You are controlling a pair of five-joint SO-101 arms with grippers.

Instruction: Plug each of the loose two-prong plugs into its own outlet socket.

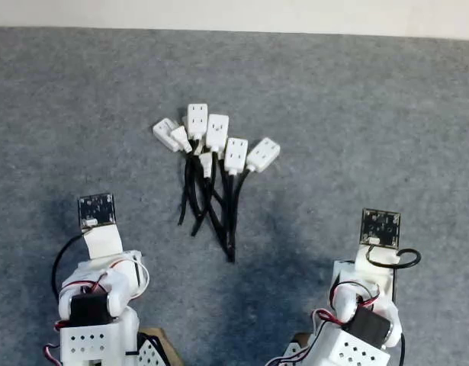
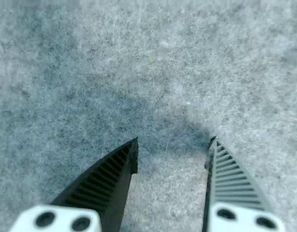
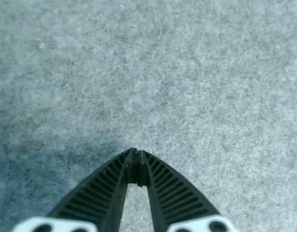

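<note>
Among tangled cords (image 1: 232, 221), distinct plugs (image 1: 206, 162)

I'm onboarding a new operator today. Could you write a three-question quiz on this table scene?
1. True or false: the left tool is shut.
2. The plugs lie: A) bunched together on the mat, ahead of both arms; B) in one tool; C) spread singly across the mat.
3. Fill in: the cords are ____ in colour.
Key: 1 false; 2 A; 3 black.
</note>
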